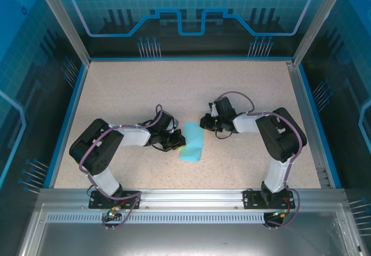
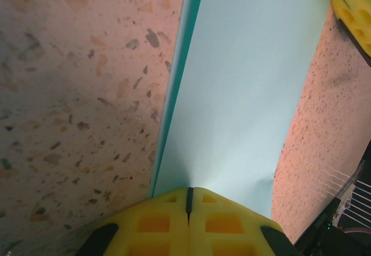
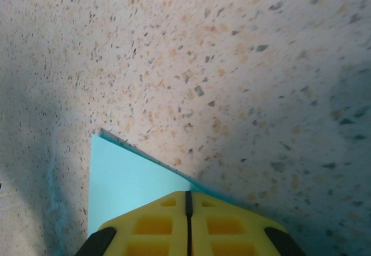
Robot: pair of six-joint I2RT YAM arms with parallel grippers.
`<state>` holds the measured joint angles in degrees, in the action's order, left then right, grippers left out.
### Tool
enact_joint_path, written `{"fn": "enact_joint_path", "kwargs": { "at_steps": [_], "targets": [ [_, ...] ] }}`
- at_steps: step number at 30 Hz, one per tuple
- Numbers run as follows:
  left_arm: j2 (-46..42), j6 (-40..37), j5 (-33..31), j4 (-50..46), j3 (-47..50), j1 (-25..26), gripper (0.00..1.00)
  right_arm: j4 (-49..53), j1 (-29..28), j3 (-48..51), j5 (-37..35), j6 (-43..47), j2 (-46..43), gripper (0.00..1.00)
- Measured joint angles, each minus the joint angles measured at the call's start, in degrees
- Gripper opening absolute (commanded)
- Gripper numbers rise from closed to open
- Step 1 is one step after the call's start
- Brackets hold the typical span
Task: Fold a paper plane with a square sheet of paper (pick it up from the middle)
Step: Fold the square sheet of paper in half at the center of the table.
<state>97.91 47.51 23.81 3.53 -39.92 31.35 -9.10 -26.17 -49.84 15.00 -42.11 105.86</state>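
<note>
Meeting pad to pad with no gap, the left gripper (image 2: 188, 201) touches one long edge of the folded cyan paper (image 2: 243, 94); whether a layer is pinched cannot be told. The right gripper (image 3: 187, 201) is likewise closed, its tips over the paper's opposite corner. The paper lies mid-table between both grippers, long edges straight, a darker layer showing along one side. Bare speckled table (image 1: 174, 88) surrounds it, the walls well apart.

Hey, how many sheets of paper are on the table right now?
1: the cyan sheet, between the left gripper and right gripper. Another beneath could be hidden.
</note>
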Motion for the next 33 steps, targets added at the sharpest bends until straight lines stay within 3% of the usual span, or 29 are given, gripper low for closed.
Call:
{"fn": "enact_joint_path", "kwargs": {
  "at_steps": [9,15,33],
  "targets": [
    [0.00,0.00,-0.02,0.00,0.00,0.00,0.00,1.97,-2.54,0.70,-1.40,1.51,-8.00,0.08],
    [0.00,0.00,-0.02,0.00,0.00,0.00,0.00,0.57,-6.32,2.69,1.62,1.01,-6.45,0.07],
    [0.02,0.00,0.00,0.79,0.46,0.00,0.00,-0.48,-0.94,2.64,9.03,-1.44,-0.46,0.07]
  ]
}}
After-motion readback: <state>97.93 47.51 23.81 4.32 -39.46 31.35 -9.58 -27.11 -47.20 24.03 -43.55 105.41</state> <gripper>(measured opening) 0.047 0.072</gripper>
